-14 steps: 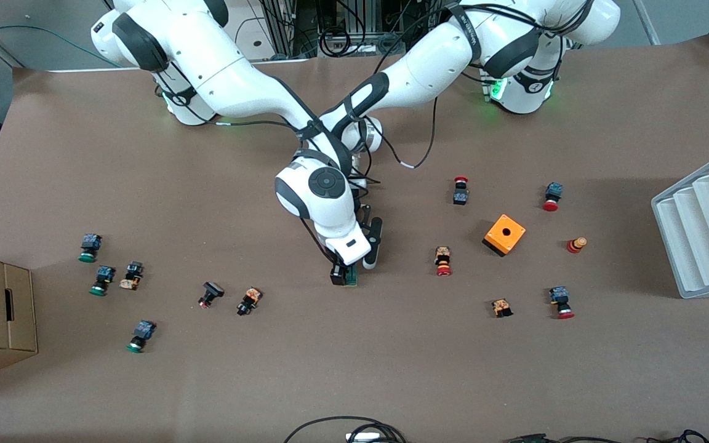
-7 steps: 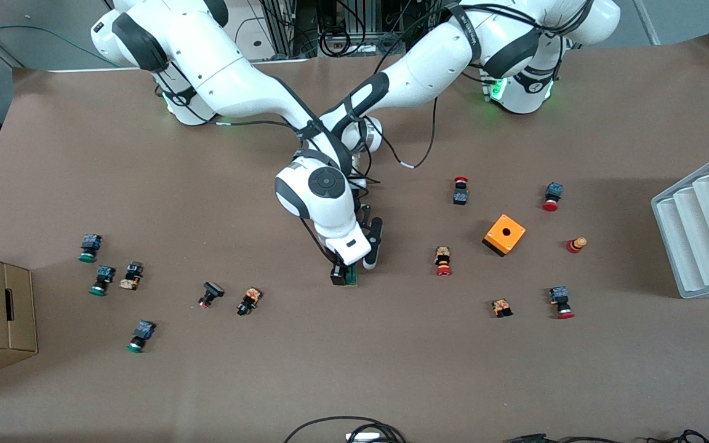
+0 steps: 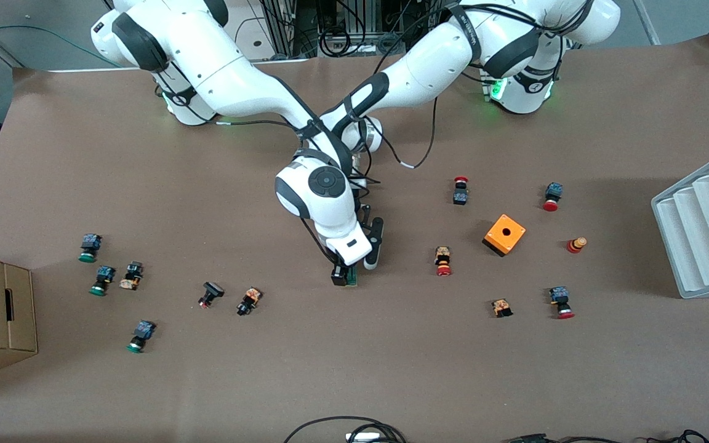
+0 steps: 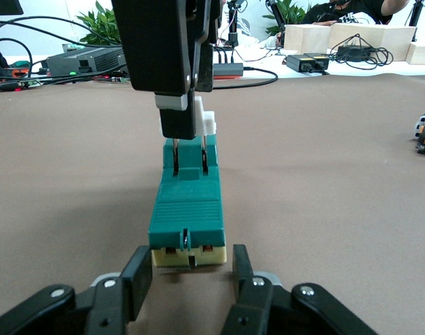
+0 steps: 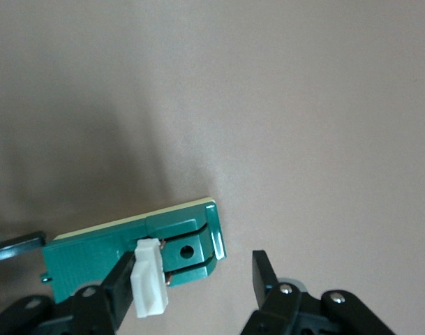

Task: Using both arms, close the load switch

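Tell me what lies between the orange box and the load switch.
In the front view, one red-capped push-button lies between the orange box and the load switch; otherwise bare brown table.

The load switch lies mid-tabletop, with the right end effector over one end and the left end effector at its other end. The orange box sits toward the left arm's end, well apart.

- Two white arms with glossy rounded shells and black joint bands.
- Thin black cables trail along the links.
- Green lights glow at the bases.
- Black two-finger claws with silver screws.
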### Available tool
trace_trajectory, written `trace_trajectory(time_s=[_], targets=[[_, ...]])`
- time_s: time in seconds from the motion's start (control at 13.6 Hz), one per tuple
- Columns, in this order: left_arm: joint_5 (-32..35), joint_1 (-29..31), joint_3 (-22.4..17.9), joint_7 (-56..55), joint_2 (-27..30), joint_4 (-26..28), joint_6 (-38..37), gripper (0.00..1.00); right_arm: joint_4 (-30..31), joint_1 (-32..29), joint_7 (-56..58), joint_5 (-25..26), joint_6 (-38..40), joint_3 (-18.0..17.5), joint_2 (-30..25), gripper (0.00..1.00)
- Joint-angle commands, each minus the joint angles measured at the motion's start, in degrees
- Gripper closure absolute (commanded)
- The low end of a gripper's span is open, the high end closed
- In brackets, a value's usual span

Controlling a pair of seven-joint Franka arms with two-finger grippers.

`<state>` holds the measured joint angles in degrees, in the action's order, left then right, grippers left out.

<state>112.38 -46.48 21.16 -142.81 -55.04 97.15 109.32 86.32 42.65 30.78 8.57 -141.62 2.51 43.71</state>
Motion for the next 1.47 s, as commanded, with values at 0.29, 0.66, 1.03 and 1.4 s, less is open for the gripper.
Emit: trace_trajectory(time_s=[0.29,0.66,1.03,1.4], targets=[[0.9,-0.6,-0.9,-0.7,-0.8,-0.8,0.1,0.47,-1.2,-0.6,1.0,-0.8,-1.0,0.1,0.1,0.29],[0.9,-0.7,-0.9,-0.7,-0.8,-0.9,0.1,0.47,-1.9,-0.6,1.0,-0.8,-1.1,0.1,0.2,0.29],[0.9,-0.7,-0.9,-0.8,-0.8,-0.7,0.1,0.47,-2.7,-0.6,1.0,-0.8,-1.1,0.2,0.4,0.29],[0.9,-0.6,-0.9,-0.8,-0.8,-0.8,0.1,0.47,-2.8,-0.6,1.0,-0.8,-1.1,0.7,0.6,0.29]])
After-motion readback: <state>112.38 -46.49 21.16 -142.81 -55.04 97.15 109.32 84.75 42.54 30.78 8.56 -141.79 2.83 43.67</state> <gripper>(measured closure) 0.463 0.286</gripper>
